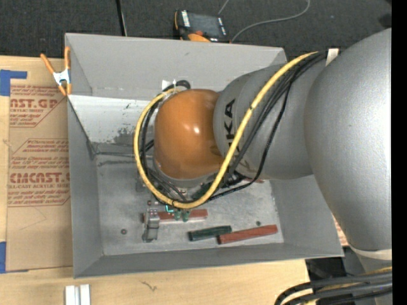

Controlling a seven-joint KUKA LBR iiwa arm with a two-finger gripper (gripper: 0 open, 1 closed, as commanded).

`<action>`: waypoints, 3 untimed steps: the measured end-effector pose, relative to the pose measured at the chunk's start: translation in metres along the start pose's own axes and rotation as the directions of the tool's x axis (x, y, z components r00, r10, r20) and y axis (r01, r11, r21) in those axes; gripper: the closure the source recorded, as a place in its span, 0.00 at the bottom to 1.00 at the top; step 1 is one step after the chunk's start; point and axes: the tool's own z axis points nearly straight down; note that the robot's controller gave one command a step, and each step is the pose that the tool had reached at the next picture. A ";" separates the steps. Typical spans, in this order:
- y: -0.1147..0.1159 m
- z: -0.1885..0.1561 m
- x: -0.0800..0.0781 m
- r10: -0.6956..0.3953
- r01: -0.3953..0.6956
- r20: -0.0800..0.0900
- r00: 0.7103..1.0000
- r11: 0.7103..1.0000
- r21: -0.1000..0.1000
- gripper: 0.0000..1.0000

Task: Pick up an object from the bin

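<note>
My gripper (pixel 173 212) is down low over the floor of the grey metal bin (pixel 114 189), close to the near edge and left of the floor's middle. Can't tell if it's clenched or released. My orange dome-shaped wrist cover (pixel 184 132) and the yellow-and-black cable loop (pixel 139 154) sit right over it from this angle.

Closest thing is a short flat red-brown strip (pixel 196 214) lying on the floor. Its left end runs in under the gripper tip and its right end pokes out toward the bin's right wall. Can't tell whether I'm touching it.

Just beside the gripper, toward the near-left corner, is a small grey metal clip-like piece (pixel 151 225). It's too small to make out the exact shape.

Closer to the near edge is a dark green stick (pixel 210 234), lying roughly parallel to that edge. At its right end is a longer red-brown bar (pixel 249 232), touching or just overlapping it, can't say which. The bar angles slightly away from the near edge as it runs toward the right wall. Both lie flat and apart from the gripper, between the strip and the near wall.

Two tiny dark specks are on the floor, one toward the left wall (pixel 124 231) and one right of the strip (pixel 257 222). The sloped far wall is scuffed.

My silver arm (pixel 305 126) comes in over the bin's right rim and covers the far-right part of the floor.
</note>
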 end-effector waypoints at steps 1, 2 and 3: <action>-0.055 0.083 -0.003 -0.288 0.288 0.006 0.958 0.958 0.002 0.00; -0.054 0.082 -0.003 -0.289 0.289 0.007 0.957 0.957 0.000 1.00; -0.050 -0.056 0.006 -0.261 0.261 0.016 0.965 0.965 0.001 1.00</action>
